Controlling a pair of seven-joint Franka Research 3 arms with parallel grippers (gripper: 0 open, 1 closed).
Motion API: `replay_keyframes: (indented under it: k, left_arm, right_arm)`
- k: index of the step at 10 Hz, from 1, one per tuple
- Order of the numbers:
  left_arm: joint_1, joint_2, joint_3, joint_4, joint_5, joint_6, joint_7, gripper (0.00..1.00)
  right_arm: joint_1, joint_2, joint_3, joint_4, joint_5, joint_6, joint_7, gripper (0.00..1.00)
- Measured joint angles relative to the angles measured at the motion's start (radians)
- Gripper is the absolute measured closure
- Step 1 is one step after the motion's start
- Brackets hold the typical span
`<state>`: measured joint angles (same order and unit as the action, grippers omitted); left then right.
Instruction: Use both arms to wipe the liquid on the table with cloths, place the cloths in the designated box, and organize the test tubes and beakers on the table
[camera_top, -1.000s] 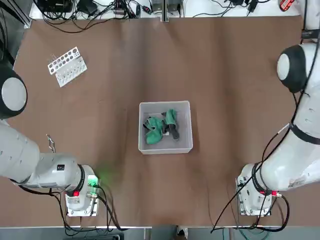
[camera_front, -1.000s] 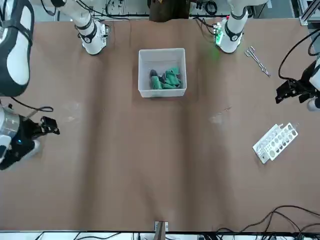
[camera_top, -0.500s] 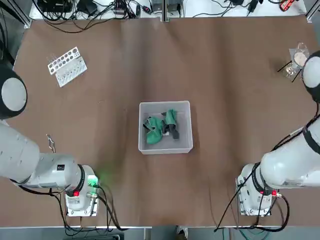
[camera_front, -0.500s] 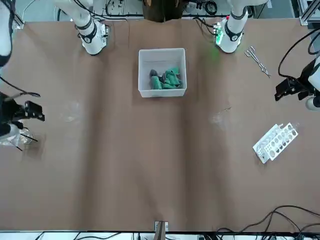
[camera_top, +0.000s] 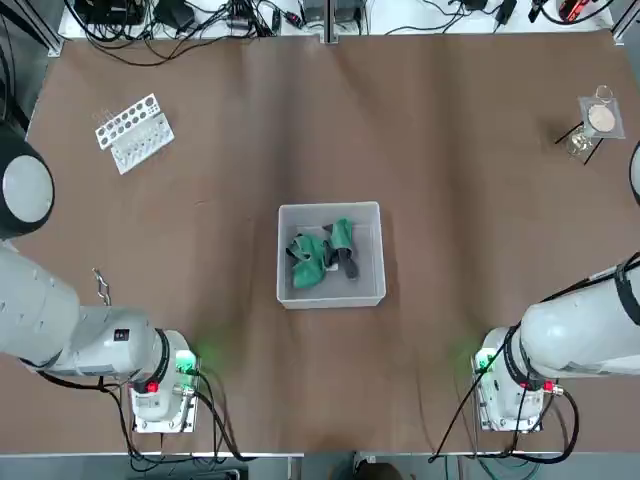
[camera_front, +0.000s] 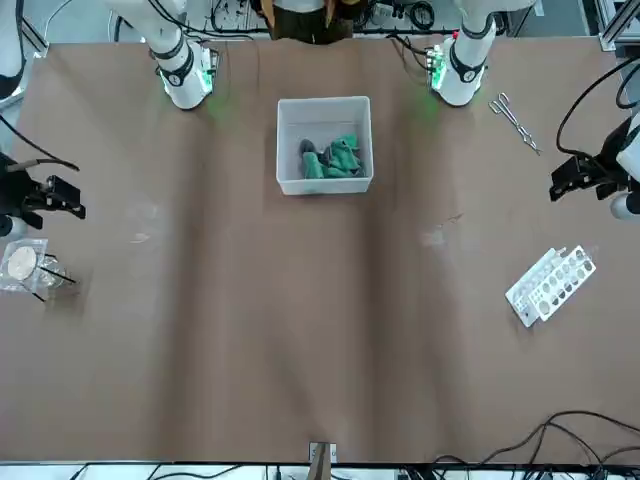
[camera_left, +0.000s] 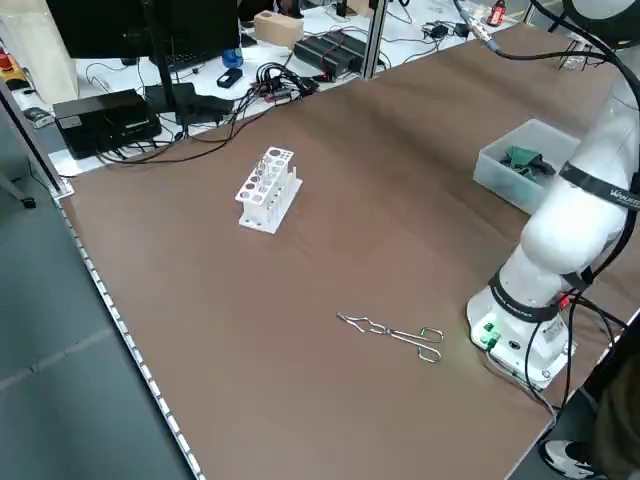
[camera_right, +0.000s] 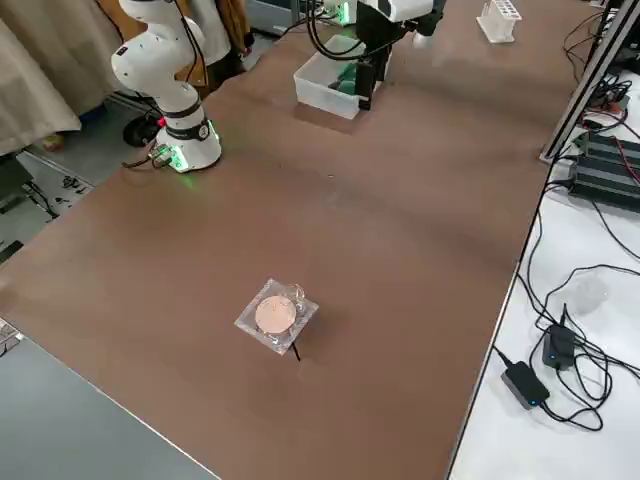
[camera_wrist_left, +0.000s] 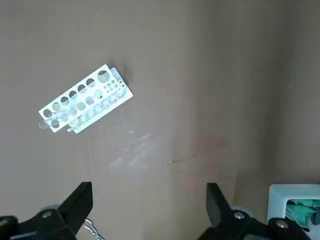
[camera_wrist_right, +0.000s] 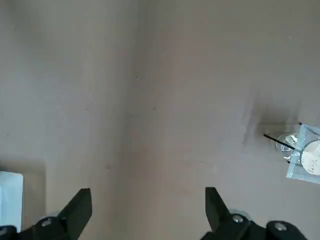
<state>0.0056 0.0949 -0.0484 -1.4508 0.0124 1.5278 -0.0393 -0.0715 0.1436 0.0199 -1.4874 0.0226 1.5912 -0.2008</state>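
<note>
Top view: the white box (camera_top: 331, 293) is sitting mid-table, two green cloths (camera_top: 308, 262) (camera_top: 343, 240) lying inside w/ dark patches showing; L & R grippers are out of frame. The test-tube rack (camera_top: 134, 133) is lying far left on the table (camera_top: 420, 120); the wire stand (camera_top: 590, 135) w/ its pale disc is standing far right.

Front view: both grippers are showing here, L gripper (camera_front: 572, 182) & R gripper (camera_front: 68, 197) hovering over opposite sides of the table; tongs (camera_front: 515, 122) are lying in full view, mostly hidden from overhead.

L side view: the rack is standing upright, holes up; the box is partly behind the L arm (camera_left: 570, 230).

R side view: the stand is showing a mesh square under the disc; a gripper is hanging by the box.

L wrist view: claw's fingers are standing apart, nothing between; clear tubes (camera_wrist_left: 55, 119) are lying across the rack.

R wrist view: fingers apart too, holding nothing; a clear glass vessel (camera_wrist_right: 286, 142) is sitting under the stand's mesh.
</note>
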Motion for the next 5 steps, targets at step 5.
replay_keyframes:
  k: [5]
  left_arm:
    - [0.000,0.000,0.000,0.000,0.000,0.000,0.000,0.00]
  right_arm:
    - [0.000,0.000,0.002,-0.002,-0.002,0.000,0.034,0.00]
